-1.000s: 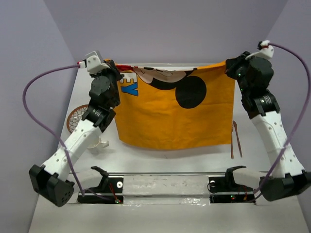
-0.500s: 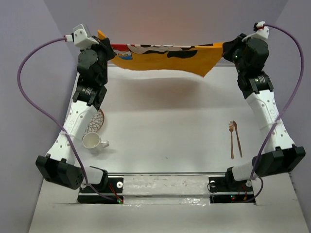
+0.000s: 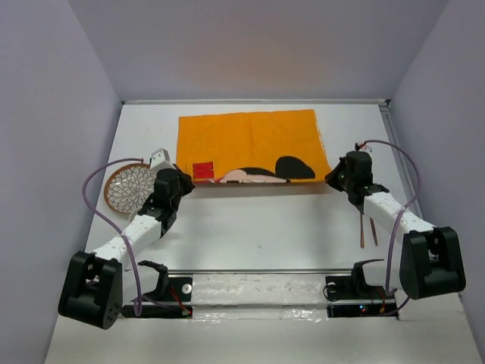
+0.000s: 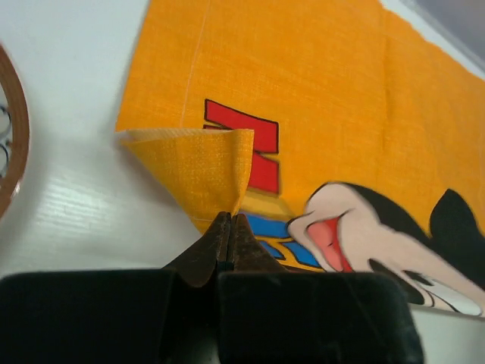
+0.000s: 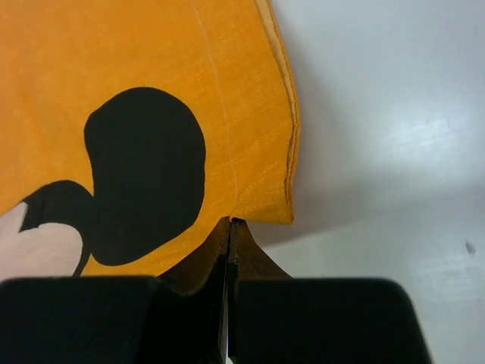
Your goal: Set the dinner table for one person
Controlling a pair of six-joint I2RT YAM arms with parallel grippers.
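Observation:
The orange Mickey Mouse placemat [image 3: 250, 136] lies spread on the far middle of the white dinner table [image 3: 258, 227], its near edge held up off the table by both grippers. My left gripper [image 3: 188, 184] is shut on its near left corner; in the left wrist view [image 4: 231, 218] a folded flap of cloth [image 4: 197, 163] is pinched in the tips. My right gripper [image 3: 331, 180] is shut on the near right corner, seen in the right wrist view [image 5: 229, 221] at the cloth's hem [image 5: 261, 205]. Both arms reach low over the table.
A patterned plate with a brown rim [image 3: 125, 187] lies left of the placemat, its edge also in the left wrist view [image 4: 11, 152]. A copper fork [image 3: 362, 233] and knife [image 3: 373, 231] lie at the right, partly under my right arm. The cup is hidden.
Both arms have come down and toward me, bringing the placemat from hanging in the air at the far edge to lying with its far part on the table, its near edge still held up. The cup is now hidden by the left arm.

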